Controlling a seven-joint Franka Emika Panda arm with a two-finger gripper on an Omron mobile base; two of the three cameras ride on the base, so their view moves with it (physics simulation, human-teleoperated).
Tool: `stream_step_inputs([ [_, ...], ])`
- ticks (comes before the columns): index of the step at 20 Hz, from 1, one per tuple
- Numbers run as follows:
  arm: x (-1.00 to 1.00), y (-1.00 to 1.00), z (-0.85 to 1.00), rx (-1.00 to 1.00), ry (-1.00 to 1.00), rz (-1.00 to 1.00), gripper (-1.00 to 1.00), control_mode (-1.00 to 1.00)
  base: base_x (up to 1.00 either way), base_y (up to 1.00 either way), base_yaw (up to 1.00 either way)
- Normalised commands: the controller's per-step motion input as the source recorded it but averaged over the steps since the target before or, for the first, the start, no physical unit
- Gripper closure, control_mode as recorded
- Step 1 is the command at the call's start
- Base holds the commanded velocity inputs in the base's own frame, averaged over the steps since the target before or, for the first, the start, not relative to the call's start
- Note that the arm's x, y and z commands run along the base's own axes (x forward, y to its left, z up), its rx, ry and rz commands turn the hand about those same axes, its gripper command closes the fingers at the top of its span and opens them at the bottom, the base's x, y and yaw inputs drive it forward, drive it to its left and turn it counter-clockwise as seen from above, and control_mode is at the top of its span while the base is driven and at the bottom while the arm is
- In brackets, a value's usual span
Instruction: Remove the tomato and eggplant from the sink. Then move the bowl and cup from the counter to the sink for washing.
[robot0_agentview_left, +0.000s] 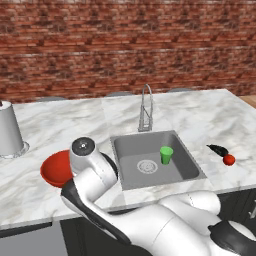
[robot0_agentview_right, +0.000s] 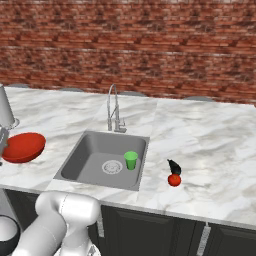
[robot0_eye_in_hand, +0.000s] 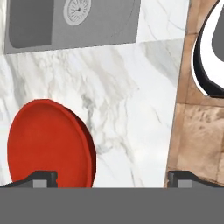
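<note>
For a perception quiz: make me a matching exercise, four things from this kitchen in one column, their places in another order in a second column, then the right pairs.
Things:
1. cup
2. bowl
3. tomato
4. faucet

Places:
A. on the counter right of the sink, beside the eggplant
B. on the counter left of the sink
C. standing in the sink, next to the drain
D. at the back rim of the sink

Pairs: 1-C, 2-B, 3-A, 4-D
</note>
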Motion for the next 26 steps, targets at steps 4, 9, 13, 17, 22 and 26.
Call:
stream_step_inputs([
  [4, 0.02, 0.23, -0.01, -0.06, -0.07, 0.0, -1.0, -1.0, 0.0, 0.0, 0.0],
  [9, 0.06, 0.08, -0.03, -0.02, -0.02, -0.01, -1.0, -1.0, 0.0, 0.0, 0.0],
  [13, 0.07, 0.02, -0.04, 0.0, 0.0, -0.03, -1.0, -1.0, 0.0, 0.0, 0.0],
  [17, 0.05, 0.0, -0.07, 0.0, 0.0, 0.0, -1.0, -1.0, 0.0, 0.0, 0.0],
  [22, 0.03, 0.03, -0.14, 0.0, 0.0, 0.0, -1.0, -1.0, 0.0, 0.0, 0.0],
  [26, 0.08, 0.11, -0.19, 0.0, 0.0, 0.0, -1.0, -1.0, 0.0, 0.0, 0.0],
])
